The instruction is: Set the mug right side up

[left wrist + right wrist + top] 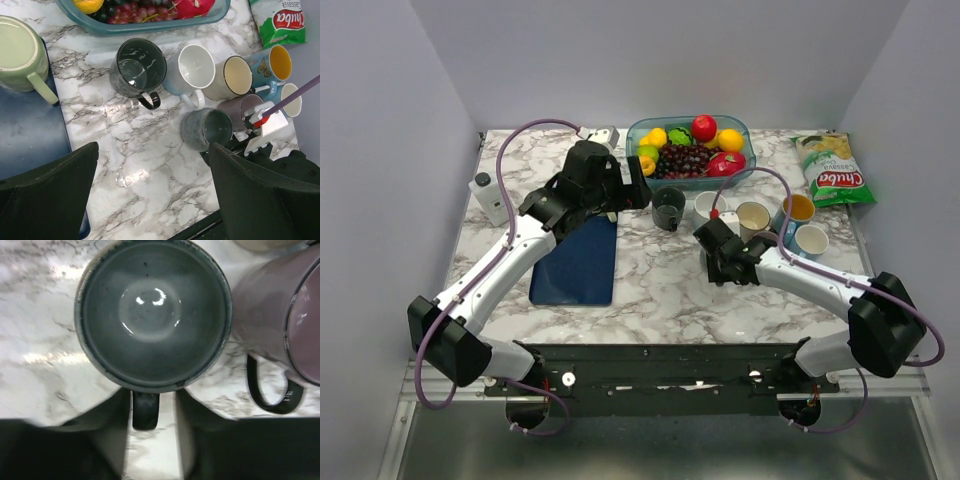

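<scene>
**Mug upright, handle between slack fingers: the exit is the risk**

The mug [152,315] stands mouth-up on the counter [40,300], directly ahead of the right tool [150,396]. Its handle points back into the gap between the fingers. The jaws are released, not clenched. Bare counter shows between the handle and the right finger, while the left finger [114,440] sits very close to it, and I cannot tell whether it touches. By this view the turning looks done, and what remains is getting clear.

- **Snag.** If the tool lifts or swings sideways before it backs off, a finger could catch the handle and drag, spin or tip the mug.
- **Neighbour.** A purple mug [280,315] sits just to the tool's right, its handle near the right finger. Opening wider or drifting that way could knock it into the mug.
- **Safest exit.** Backing straight out along the line of the handle looks cleanest.

The left tool [154,150] hovers spread wide and holds nothing. The mug lies to its right, well apart, so it adds little risk.
</scene>
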Tool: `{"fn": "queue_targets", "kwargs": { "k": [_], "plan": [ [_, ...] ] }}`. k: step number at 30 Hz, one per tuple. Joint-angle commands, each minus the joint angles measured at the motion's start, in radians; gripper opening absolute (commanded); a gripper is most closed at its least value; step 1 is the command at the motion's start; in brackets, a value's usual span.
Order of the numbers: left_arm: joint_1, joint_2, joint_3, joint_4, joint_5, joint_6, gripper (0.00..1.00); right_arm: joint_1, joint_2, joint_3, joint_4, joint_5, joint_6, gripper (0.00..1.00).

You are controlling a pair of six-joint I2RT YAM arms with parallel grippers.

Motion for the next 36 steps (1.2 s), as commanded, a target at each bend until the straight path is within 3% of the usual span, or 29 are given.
{"fn": "queue_targets", "kwargs": {
  "k": [1,5,13,15,20,27,36],
  "plan": [
    [0.008,0.019,-0.009,-0.044,-0.035,-0.001,0.99,-0.012,0.002,-0.028,0.089,0.011,0.009,0.56],
    [0.014,0.033,-0.011,-0.067,-0.058,-0.004,0.99,-0.011,-0.046,-0.019,0.077,-0.025,-0.002,0.71],
    [0.033,0.108,0.0,-0.171,-0.194,-0.023,0.99,-0.012,-0.159,0.061,0.007,-0.072,0.012,0.87],
    [0.039,0.163,0.006,-0.187,-0.208,-0.037,0.99,-0.011,-0.193,0.076,-0.001,-0.073,0.01,0.99],
    [0.051,0.3,0.04,-0.219,-0.298,-0.116,0.99,-0.012,-0.222,0.133,-0.024,-0.105,-0.007,1.0],
    [0.089,0.504,0.161,-0.222,-0.377,-0.201,0.87,-0.012,-0.265,0.123,-0.029,-0.124,0.01,0.99],
    [0.119,0.613,0.239,-0.212,-0.397,-0.198,0.73,-0.012,-0.322,0.077,-0.047,-0.111,0.052,0.97]
  ]
}}
